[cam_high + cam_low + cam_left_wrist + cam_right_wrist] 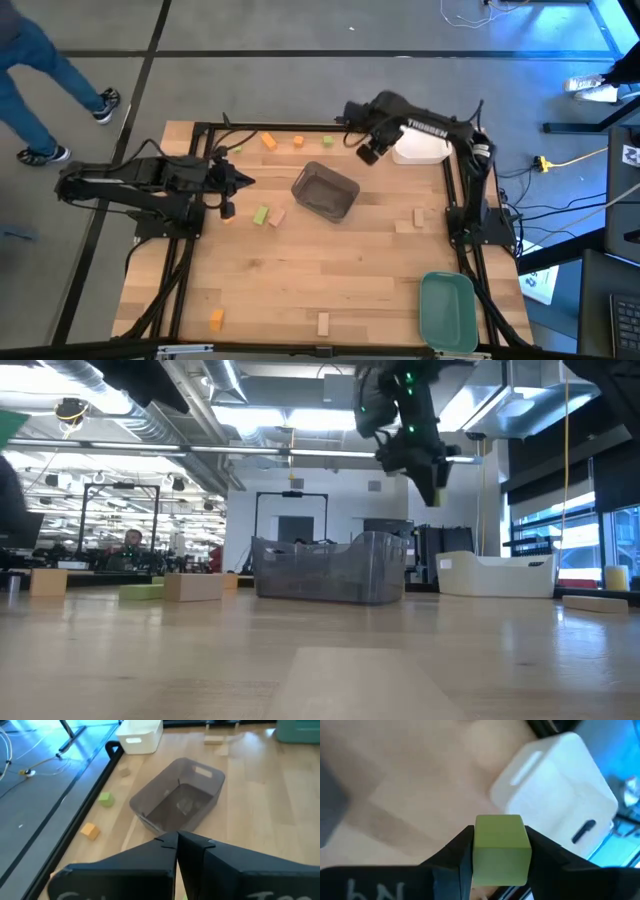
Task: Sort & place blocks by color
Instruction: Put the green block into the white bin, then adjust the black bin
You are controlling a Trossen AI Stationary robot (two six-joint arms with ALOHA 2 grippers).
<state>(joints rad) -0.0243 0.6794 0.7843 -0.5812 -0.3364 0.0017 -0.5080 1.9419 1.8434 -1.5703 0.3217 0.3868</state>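
1. the right gripper (500, 851) hung in the air near the far edge of the surface (330, 270), just beside the white tray (421, 148), its jaws clamped on a light green block (501, 849).
2. from above, that gripper (369, 152) sat between the white tray and the grey tray (325, 192), over bare wood.
3. the left gripper (243, 181) waited high at the left side, jaws pressed together and holding nothing, pointing toward the grey tray (177, 802).
4. along the far edge lay two orange blocks (269, 142) (298, 142) and a green block (328, 142).
5. a green bar (261, 214) and a tan block (277, 217) lay side by side near the grey tray's left corner.
6. a small orange block (228, 210) lay just beside the left gripper.
7. a tan block (418, 216) lay toward the right side.
8. near the front edge were an orange block (217, 319) and a tan block (323, 323).
9. the green tray (447, 311) stood at the front right corner.
10. a person's legs (40, 80) showed on the floor beyond the surface.
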